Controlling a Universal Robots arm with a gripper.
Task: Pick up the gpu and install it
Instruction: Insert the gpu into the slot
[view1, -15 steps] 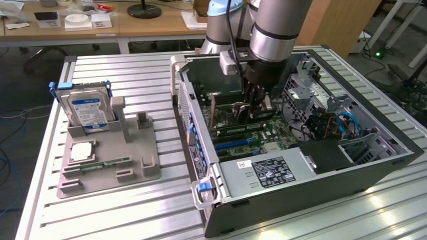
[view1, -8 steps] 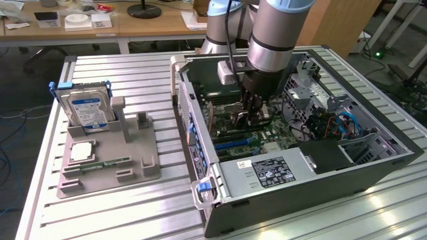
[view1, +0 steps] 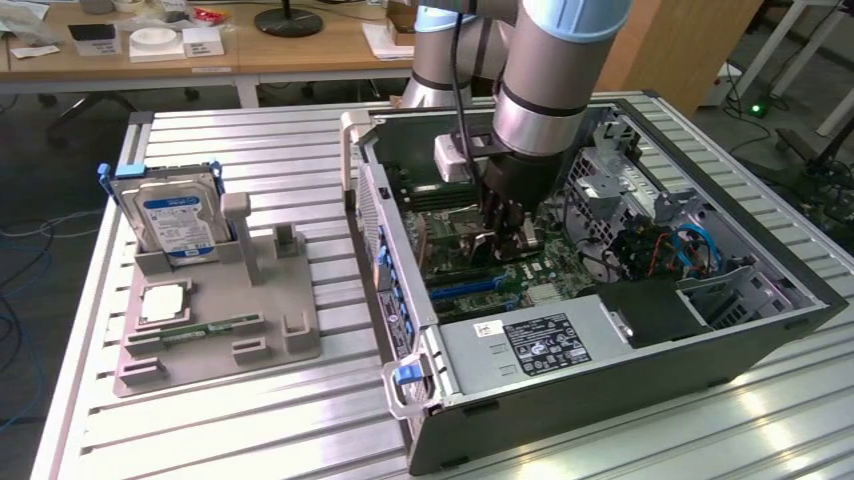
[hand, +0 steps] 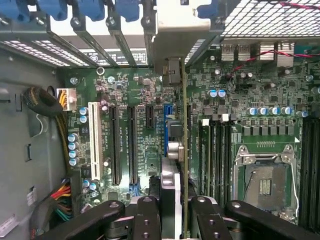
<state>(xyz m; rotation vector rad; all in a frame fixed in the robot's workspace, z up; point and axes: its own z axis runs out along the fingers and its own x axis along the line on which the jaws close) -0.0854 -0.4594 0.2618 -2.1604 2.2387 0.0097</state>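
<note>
Exterior view: camera high, off arm (view1: 547, 60), looks down slantwise over table (view1: 267, 420) and open computer case (view1: 601, 400), fairly far. Wrist view: close, faces straight onto motherboard (hand: 240, 90) inside case, past gripper (hand: 175, 202). Both views share motherboard area.

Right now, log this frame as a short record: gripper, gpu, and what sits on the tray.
gripper: shut on the gpu
place: inside the open computer case, above the motherboard
gpu: on edge, silver bracket toward the rear slot openings; whether seated cannot be told
gray tray: hard drive upright, memory stick standing on its long edge
</note>
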